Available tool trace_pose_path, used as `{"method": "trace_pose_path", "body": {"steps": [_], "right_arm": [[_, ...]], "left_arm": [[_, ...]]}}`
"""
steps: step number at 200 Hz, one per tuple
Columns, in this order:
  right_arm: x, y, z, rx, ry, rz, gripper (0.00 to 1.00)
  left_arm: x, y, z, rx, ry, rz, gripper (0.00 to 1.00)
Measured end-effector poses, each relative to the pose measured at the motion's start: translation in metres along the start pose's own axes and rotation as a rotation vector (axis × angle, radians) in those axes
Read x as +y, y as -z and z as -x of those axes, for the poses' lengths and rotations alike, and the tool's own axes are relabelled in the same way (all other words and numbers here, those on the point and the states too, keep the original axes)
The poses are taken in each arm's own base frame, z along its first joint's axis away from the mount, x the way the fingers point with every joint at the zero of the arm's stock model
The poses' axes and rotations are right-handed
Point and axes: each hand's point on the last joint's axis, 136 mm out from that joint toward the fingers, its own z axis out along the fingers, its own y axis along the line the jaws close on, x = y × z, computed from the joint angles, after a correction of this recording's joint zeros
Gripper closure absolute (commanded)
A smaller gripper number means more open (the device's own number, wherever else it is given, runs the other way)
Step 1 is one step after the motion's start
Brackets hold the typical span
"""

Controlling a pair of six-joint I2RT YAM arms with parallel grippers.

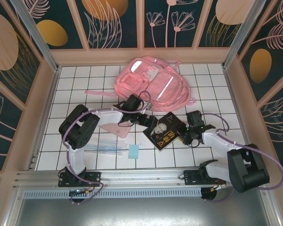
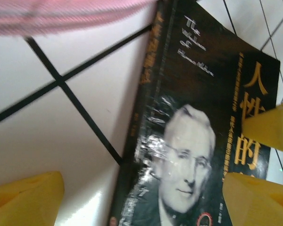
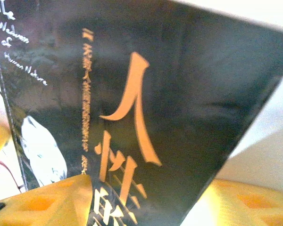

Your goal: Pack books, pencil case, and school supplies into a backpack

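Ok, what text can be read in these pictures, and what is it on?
"人性的": large yellow characters on the black book cover; the title runs on out of frame.
"The Weakness of Human Nature": white cursive, same cover.
Small Chinese lines and spine lettering: too blurred to read.

black-and-yellow book (image 1: pixel 163 135), pink backpack (image 1: pixel 151 82) — white gridded table (image 1: pixel 80 80)

Readable txt, all on the book (image 2: pixel 188 141) cover
Big yellow chars 人性的 down the front, plus white cursive Eng "The W… of Human Nature" (2nd word too blurry). Small print unreadable tbh.
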Motion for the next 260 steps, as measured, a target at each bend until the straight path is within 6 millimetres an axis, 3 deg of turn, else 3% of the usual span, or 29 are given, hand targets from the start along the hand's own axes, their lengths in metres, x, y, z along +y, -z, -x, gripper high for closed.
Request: {"method": "trace_pose_path", "body": {"steps": [35, 77, 117, 143, 205, 239, 260], "right_arm": [[0.001, -0.004, 0.001, 0.023, 0.017, -0.007, 0.48], [0.002, -0.005, 0.0, 0.033, 0.026, -0.003, 0.51], [0.003, -0.006, 0.001, 0.035, 0.024, -0.006, 0.51], [0.003, -0.007, 0.002, 0.038, 0.022, -0.008, 0.51], [0.003, -0.007, 0.002, 0.038, 0.022, -0.007, 0.52], [0.001, -0.007, 0.001, 0.037, 0.019, -0.011, 0.63], [0.006, -0.009, 0.008, 0.007, 0.035, 0.018, 0.68]], "left_arm": [[-0.014, -0.004, -0.013, 0.051, 0.027, -0.047, 0.17], [-0.014, -0.004, -0.017, 0.064, 0.059, -0.045, 0.22], [-0.016, 0.002, -0.025, 0.105, 0.14, -0.057, 0.36], [-0.024, 0.009, -0.026, 0.115, 0.184, -0.085, 0.4], [-0.038, 0.012, -0.021, 0.117, 0.227, -0.154, 0.41], [-0.041, 0.007, -0.022, 0.137, 0.237, -0.181, 0.4], [-0.037, 0.006, -0.019, 0.138, 0.244, -0.16, 0.34]]}}
